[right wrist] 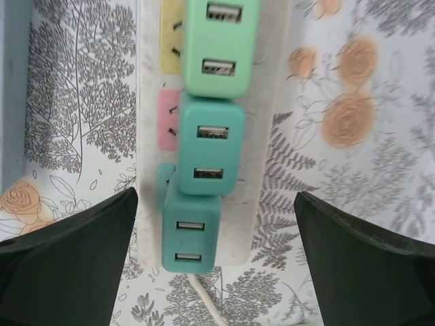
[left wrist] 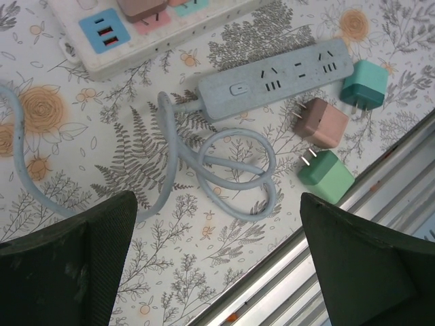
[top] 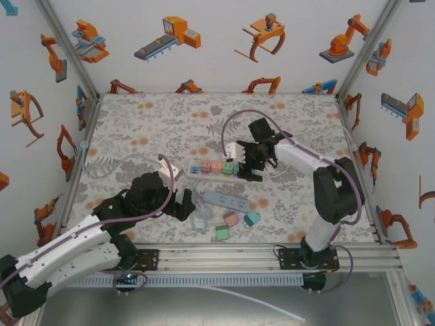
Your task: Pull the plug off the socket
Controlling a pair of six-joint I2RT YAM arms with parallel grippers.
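Note:
A white socket strip (right wrist: 268, 136) lies on the patterned table with three green and teal plugs in a row on it: one (right wrist: 213, 44) at the top, one (right wrist: 209, 146) in the middle, one (right wrist: 190, 231) at the near end. My right gripper (right wrist: 214, 272) hovers over that end, open, its fingers (right wrist: 68, 265) wide on either side of the strip and touching nothing. From above, the right gripper (top: 246, 163) sits at the strip's (top: 178, 170) right end. My left gripper (top: 185, 204) stands open and empty near the front.
A grey-blue power strip (left wrist: 279, 78) with a coiled cable (left wrist: 231, 170) lies near the table's front edge. Beside it lie three loose plugs: teal (left wrist: 363, 83), pink-brown (left wrist: 323, 122) and green (left wrist: 326, 176). The aluminium front rail (left wrist: 353, 238) runs close in front of them.

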